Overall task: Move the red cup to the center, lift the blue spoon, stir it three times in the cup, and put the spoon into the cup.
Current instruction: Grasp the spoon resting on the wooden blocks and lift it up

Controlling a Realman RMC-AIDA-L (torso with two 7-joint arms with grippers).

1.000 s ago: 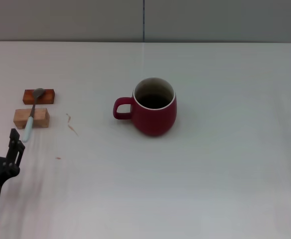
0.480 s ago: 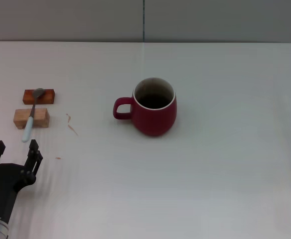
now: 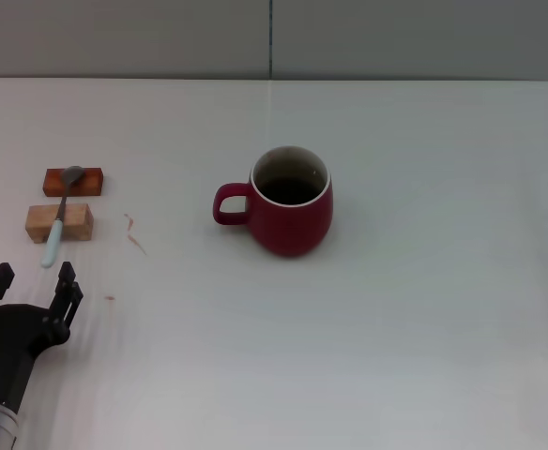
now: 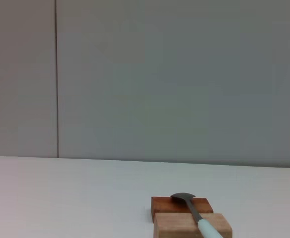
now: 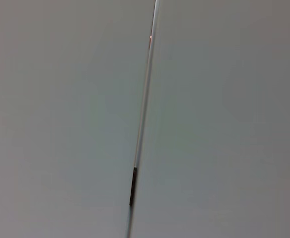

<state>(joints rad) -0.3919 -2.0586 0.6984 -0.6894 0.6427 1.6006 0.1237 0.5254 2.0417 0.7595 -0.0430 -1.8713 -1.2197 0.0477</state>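
Observation:
The red cup (image 3: 291, 201) stands upright near the table's middle, its handle toward the left and its inside dark. The blue spoon (image 3: 59, 218) lies at the far left across two small wooden blocks, bowl on the far block and pale handle end pointing toward me. The left wrist view shows the same blue spoon (image 4: 197, 216) on its blocks from low down. My left gripper (image 3: 32, 284) hovers just in front of the spoon's handle end, open, with nothing between its fingers. The right gripper is out of view.
A reddish-brown block (image 3: 72, 181) and a light wooden block (image 3: 59, 222) carry the spoon. Small brown scraps (image 3: 135, 234) lie on the white table (image 3: 424, 309) to their right. A grey wall rises behind the table's far edge.
My left gripper has moved right so both fingers now show side by side, and it has settled slightly lower in the head view. Cup and spoon have not moved.

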